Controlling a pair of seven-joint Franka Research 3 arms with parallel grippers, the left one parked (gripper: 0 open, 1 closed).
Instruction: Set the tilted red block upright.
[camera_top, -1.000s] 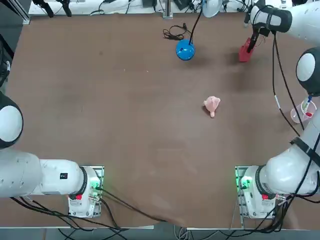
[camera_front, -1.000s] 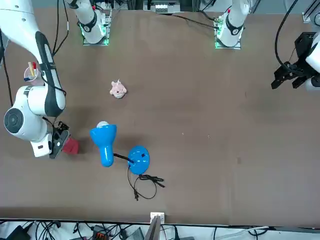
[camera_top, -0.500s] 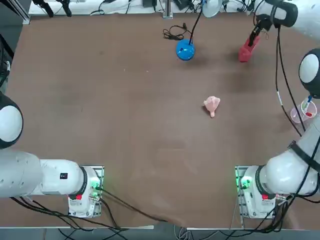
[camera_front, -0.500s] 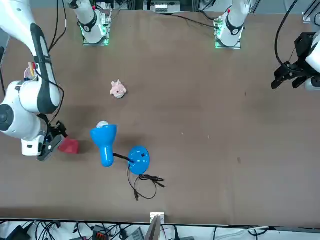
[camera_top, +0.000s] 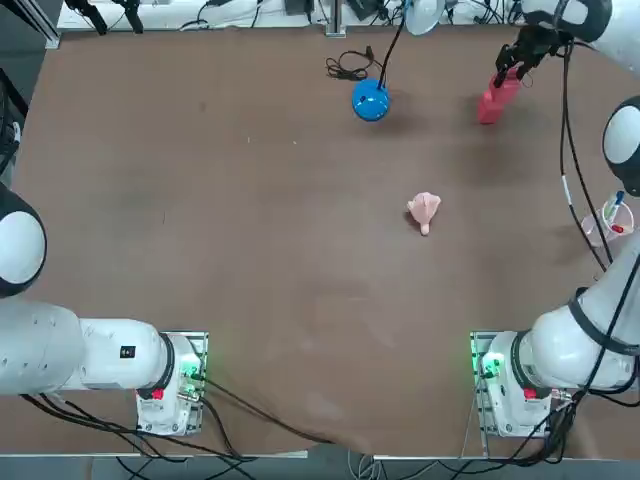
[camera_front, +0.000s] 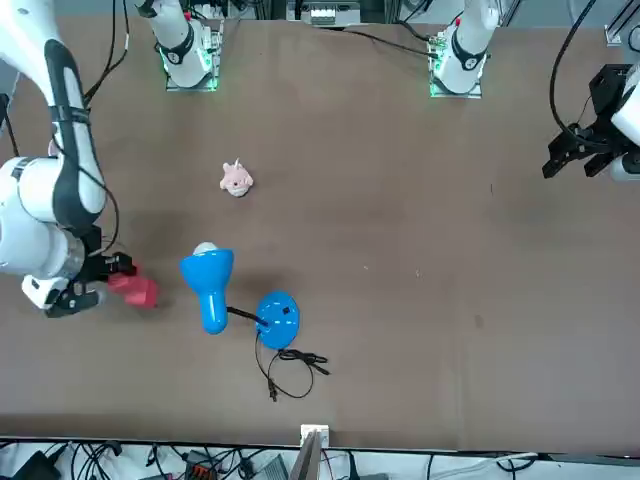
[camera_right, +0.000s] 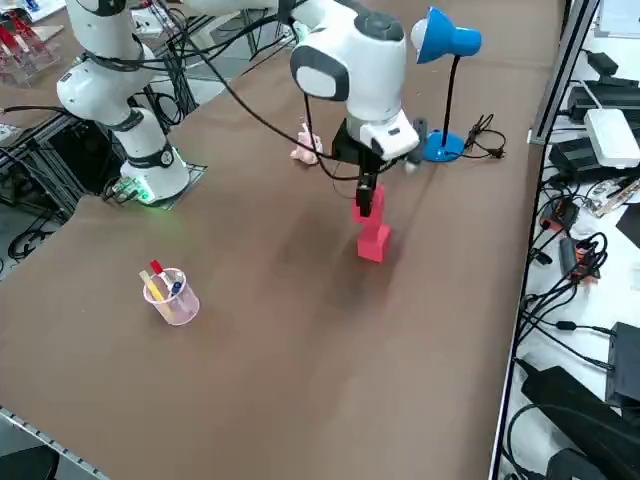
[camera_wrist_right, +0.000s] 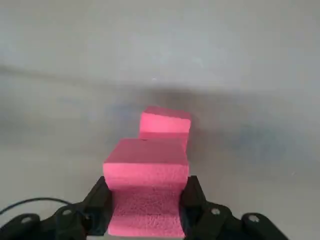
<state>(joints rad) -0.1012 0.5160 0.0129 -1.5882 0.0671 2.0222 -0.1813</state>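
The red block (camera_top: 492, 100) stands near the table's far right edge, its lower end on the table and its upper end leaning a little. My right gripper (camera_top: 512, 70) is shut on that upper end. In the right side view the red block (camera_right: 373, 240) looks close to upright, with the gripper (camera_right: 364, 203) clamped on its top from above. From across the table the red block (camera_front: 137, 290) sits beside the gripper (camera_front: 113, 268). In the wrist view both black fingers (camera_wrist_right: 100, 204) press the sides of the pink-red block (camera_wrist_right: 148, 165).
A blue desk lamp has its base (camera_top: 371, 100) left of the block, with its cable (camera_top: 347, 66) coiled behind. A pale pink lumpy object (camera_top: 424, 211) lies mid-table. A clear cup of pens (camera_top: 606, 224) stands at the right edge.
My wrist has turned and risen a little, still holding the block's upper end. The block's base has stayed put while the block has turned more upright.
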